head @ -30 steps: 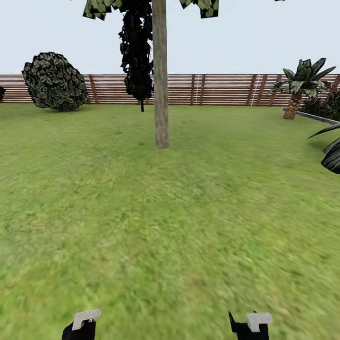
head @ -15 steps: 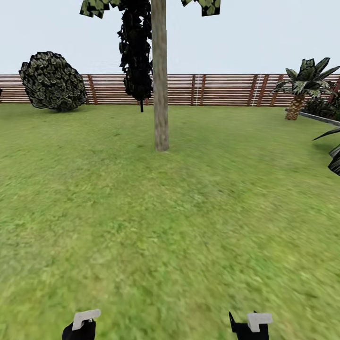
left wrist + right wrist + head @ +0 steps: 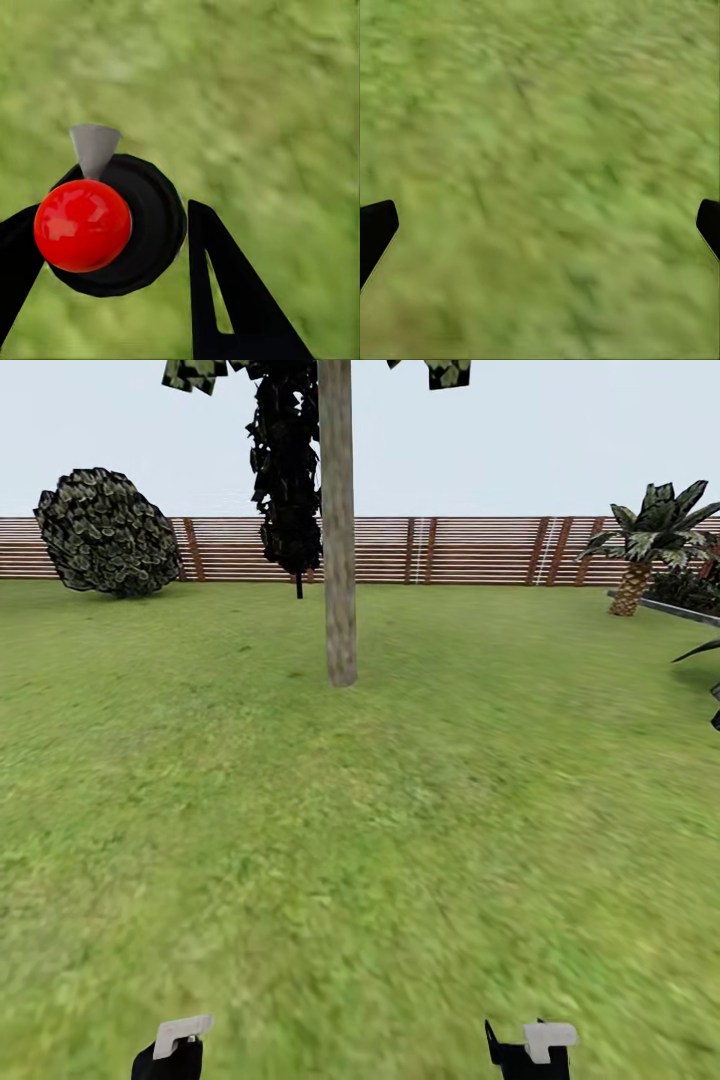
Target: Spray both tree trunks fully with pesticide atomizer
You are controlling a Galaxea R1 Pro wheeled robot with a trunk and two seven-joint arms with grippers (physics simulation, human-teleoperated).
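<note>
While the head view looks out over a wide lawn (image 3: 360, 840), one tree (image 3: 337, 520) stands a little left of centre in the middle distance, its thick pale trunk (image 3: 340, 600) rising straight from the grass, mottled with brown, and running past the top edge, where scraps of leafy crown show. Behind it and slightly to its left is a narrow, very dark tree (image 3: 288, 470), and far off on the left a round dark bush (image 3: 105, 532) sits just before the brown slatted fence (image 3: 470, 550) that crosses the whole far side. At the far right a short palm-like plant (image 3: 650, 540) stands near the fence, with dark leaf tips cutting in at the right edge closer by. Low at the near edge of that view the left pincer (image 3: 170, 1045) and right pincer (image 3: 530, 1045) appear as black shapes with pale grey tabs, too little of them showing to judge their grip. The left wrist view supplies what the head view lacks: the left pincer (image 3: 112, 247) has its black fingers (image 3: 225, 292) on either side of the sprayer (image 3: 112, 225), a round black body with a glossy red ball on top and a small grey cone-shaped nozzle, held over blurred grass and apparently gripped. The right wrist view shows the right pincer (image 3: 540, 225) spread wide, only the tips of its fingers (image 3: 375, 229) at the two sides, with nothing but grass between them.
</note>
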